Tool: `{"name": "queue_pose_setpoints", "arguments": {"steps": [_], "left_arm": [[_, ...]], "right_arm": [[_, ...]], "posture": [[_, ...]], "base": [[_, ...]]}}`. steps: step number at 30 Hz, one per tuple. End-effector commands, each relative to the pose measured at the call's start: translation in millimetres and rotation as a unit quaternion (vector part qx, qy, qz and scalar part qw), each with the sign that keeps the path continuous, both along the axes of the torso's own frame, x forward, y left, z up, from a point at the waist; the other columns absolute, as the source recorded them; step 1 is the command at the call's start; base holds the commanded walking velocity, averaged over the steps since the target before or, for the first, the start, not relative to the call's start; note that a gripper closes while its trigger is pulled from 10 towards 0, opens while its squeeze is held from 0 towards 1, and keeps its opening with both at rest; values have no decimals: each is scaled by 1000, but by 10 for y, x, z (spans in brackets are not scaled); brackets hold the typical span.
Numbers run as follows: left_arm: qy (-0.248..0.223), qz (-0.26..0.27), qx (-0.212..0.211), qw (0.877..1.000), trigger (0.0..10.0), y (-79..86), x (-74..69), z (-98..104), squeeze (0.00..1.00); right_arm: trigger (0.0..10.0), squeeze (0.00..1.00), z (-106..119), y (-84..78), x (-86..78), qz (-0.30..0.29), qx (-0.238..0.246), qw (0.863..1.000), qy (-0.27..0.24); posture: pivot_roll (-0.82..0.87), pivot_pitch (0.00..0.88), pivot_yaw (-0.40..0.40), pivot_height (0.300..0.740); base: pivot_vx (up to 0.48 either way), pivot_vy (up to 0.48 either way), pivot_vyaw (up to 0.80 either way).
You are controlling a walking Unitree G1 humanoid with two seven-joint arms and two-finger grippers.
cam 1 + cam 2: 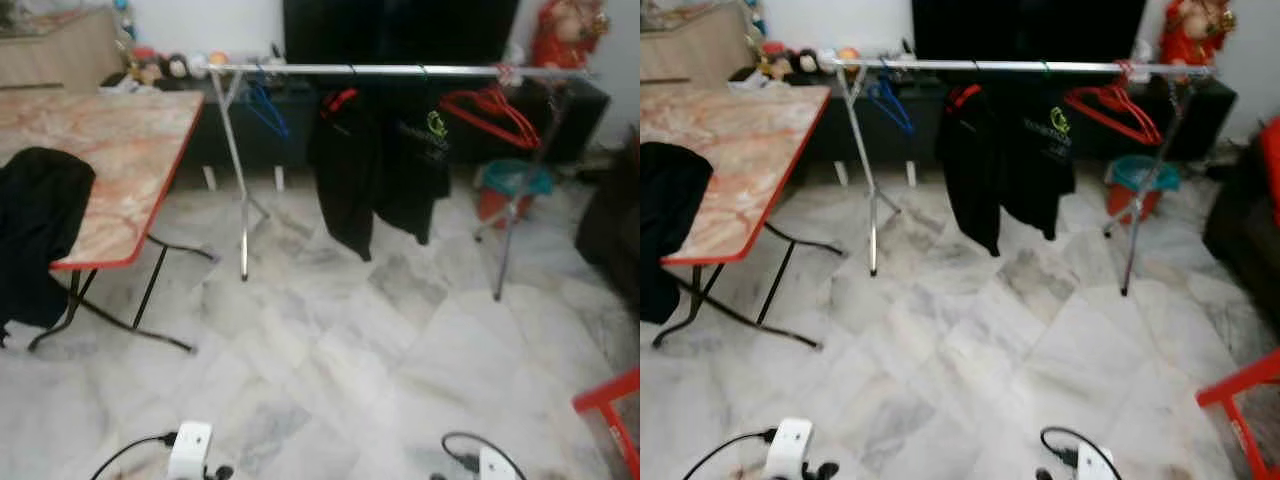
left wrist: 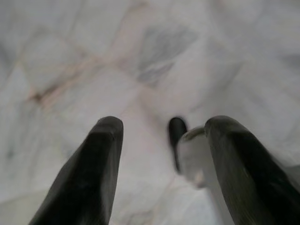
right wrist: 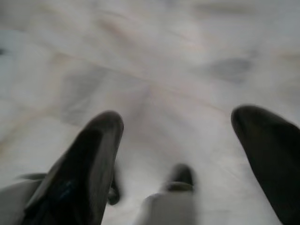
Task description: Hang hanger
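You see the rail [image 1: 400,71] | red hangers [image 1: 490,112] hang on it, right of a black shirt [image 1: 415,165] with blurry green writing | left gripper [image 2: 161,136] spread, empty | right gripper [image 3: 178,131] spread, empty, both over floor [image 1: 340,360]

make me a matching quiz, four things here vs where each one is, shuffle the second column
Things:
1. blue hanger
2. red hangers
3. black garment
4. teal bucket

Places:
A. draped over the table's near edge
B. on the floor behind the rail's right leg
C. near the rail's left end
D. near the rail's right end

Pairs: 1-C, 2-D, 3-A, 4-B
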State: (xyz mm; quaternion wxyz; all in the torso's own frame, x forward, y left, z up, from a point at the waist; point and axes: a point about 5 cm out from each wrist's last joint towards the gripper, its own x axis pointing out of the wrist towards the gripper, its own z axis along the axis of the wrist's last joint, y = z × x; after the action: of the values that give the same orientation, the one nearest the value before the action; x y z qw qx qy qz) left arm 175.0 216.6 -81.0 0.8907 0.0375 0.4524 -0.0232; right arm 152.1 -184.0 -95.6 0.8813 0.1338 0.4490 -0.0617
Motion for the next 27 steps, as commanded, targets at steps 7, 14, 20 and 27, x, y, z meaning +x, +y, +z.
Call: {"name": "queue_pose_setpoints", "arguments": {"steps": [7, 14, 20, 27], "left_arm": [[-4, -10, 1, 1000, 10000, 4, 60, 29, 0], [-5, -12, 7, 1000, 10000, 75, 74, 51, 0], [0, -14, 18, 1000, 10000, 160, 62, 65, 0], [-10, -18, 12, 1000, 10000, 65, 162, 89, 0]], "right_arm": [[10000, 0, -19, -42, -65, -16, -1, 1000, 6], [10000, 0, -11, 15, -35, -11, -2, 1000, -4], [10000, 0, -18, 108, -28, -26, 14, 1000, -4], [10000, 0, 74, -46, 142, -24, 5, 999, -37]], "posture": [[31, 0, 29, 740], [35, 0, 57, 740], [31, 0, 66, 740], [16, 0, 51, 740]], "base": [[423, 0, 0], [425, 0, 145], [428, 0, 351], [428, 0, 0]]}}
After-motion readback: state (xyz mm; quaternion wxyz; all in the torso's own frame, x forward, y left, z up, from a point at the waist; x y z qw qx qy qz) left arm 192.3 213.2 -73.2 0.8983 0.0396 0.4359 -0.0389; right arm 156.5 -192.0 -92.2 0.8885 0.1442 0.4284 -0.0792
